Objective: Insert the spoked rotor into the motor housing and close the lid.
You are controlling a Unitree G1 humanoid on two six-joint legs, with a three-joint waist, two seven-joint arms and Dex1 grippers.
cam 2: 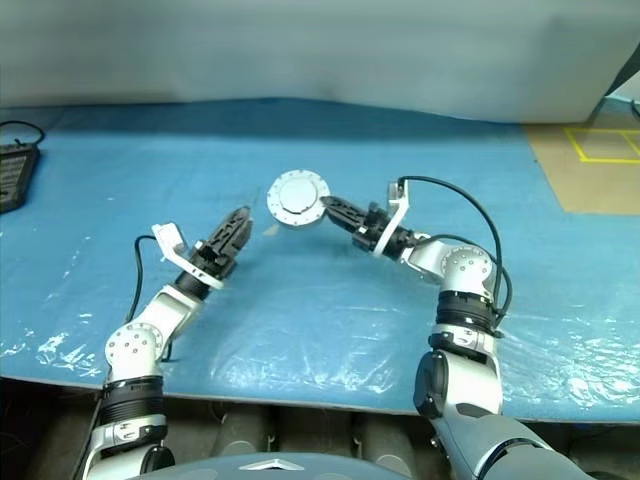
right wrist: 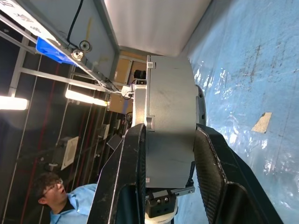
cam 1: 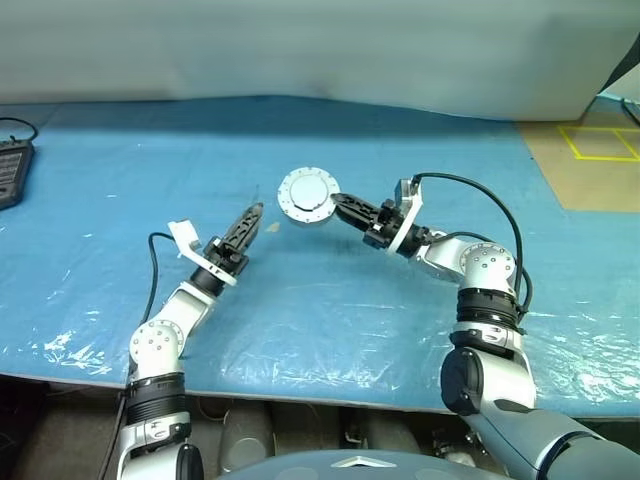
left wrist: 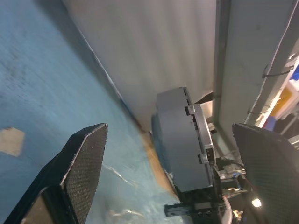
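Motor housing (cam 1: 307, 195) between right gripper's (cam 1: 338, 205) fingers (right wrist: 212, 161), above table (cam 1: 330, 310).

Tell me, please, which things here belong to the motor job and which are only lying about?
For the job:
- closed motor housing, lid on it
- right gripper, clamped on the housing
- left gripper, open, apart from it

Lying about:
- dark device at the table's left edge
- small scrap on the blue sheet
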